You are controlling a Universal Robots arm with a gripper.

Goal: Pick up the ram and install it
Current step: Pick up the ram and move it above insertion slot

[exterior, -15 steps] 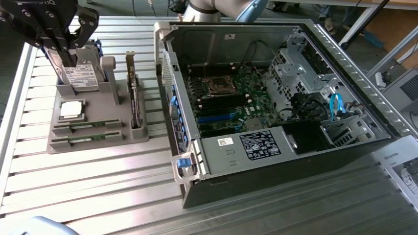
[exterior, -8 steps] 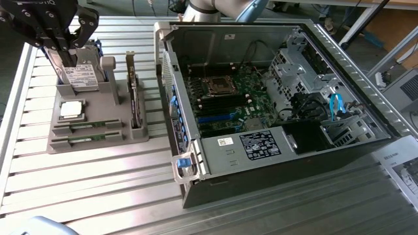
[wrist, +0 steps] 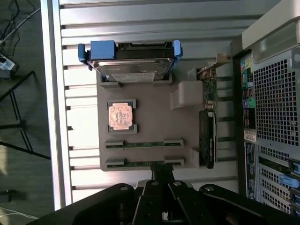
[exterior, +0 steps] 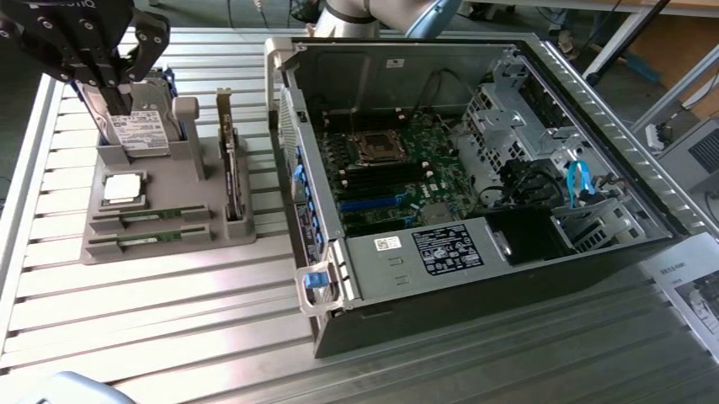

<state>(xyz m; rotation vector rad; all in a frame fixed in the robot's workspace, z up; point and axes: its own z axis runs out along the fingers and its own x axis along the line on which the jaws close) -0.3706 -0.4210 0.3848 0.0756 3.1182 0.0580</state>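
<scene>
Two ram sticks lie in slots of a grey holder tray [exterior: 168, 252]: one ram stick [exterior: 148, 217] [wrist: 143, 143] and a second [exterior: 146, 240] [wrist: 140, 161] beside it. My gripper [exterior: 97, 82] [wrist: 162, 172] hangs high above the tray, over its hard-drive end in the exterior view. Its fingers are shut and hold nothing. In the wrist view the fingertips sit just past the second ram stick's long edge. The open computer case [exterior: 472, 252] lies at the exterior view's right, with its motherboard [exterior: 388, 181] showing.
The tray also carries a hard drive [exterior: 137, 126] [wrist: 133, 65] in a blue frame, a square processor chip [exterior: 121, 187] [wrist: 121, 116] and an upright expansion card [exterior: 231, 168] [wrist: 207, 136]. Slatted metal table [exterior: 168, 337] around. The case's perforated rear wall [wrist: 274, 103] stands close beside the tray.
</scene>
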